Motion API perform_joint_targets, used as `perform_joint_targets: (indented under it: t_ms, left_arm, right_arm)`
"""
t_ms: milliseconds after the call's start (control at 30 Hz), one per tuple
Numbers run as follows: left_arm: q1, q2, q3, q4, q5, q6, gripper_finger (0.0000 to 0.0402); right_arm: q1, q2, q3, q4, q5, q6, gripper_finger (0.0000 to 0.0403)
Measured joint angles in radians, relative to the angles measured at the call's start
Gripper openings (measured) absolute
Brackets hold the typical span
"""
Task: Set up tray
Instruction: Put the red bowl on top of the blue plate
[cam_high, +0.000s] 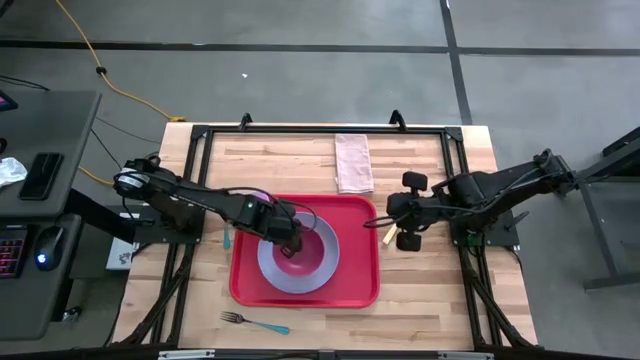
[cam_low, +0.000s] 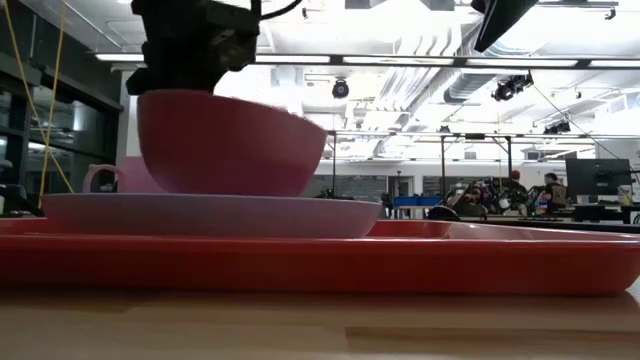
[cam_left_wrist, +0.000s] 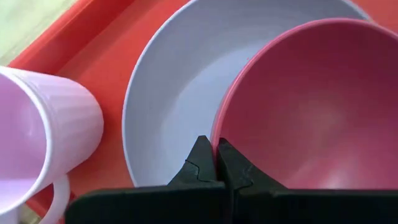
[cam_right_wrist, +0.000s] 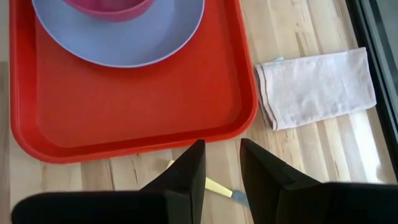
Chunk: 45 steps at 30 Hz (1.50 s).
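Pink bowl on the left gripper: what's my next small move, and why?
Probably lower it a touch, then open. The left gripper is shut on the pink bowl's rim, and the low view shows the bowl over the lavender plate on the tray, seemingly slightly above it.

I find no legible text, label, brand, number or sign on anything before me. The tray, the plate and the bowl I inspect carry no markings. Screens and fixtures in the room beyond the table are too distant and blurred for me to read.
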Motion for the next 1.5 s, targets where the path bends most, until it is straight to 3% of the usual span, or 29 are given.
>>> perform_joint_targets:
  t_ms: [633, 1033, 1500]
  left_arm:
    - [0.000, 0.000, -0.065, 0.070, 0.012, 0.008, 0.0012]
    - [0.000, 0.000, -0.065, 0.036, 0.027, 0.009, 0.0068]
    - [0.000, -0.010, -0.065, 0.028, 0.022, 0.008, 0.0071]
  right_arm:
    - [0.000, 0.001, 0.000, 0.011, 0.007, 0.004, 0.0078]
    - [0.000, 0.001, 0.000, 0.031, 0.012, 0.005, 0.0078]
    - [-0.003, 0.001, 0.000, 0.043, 0.012, 0.005, 0.0078]
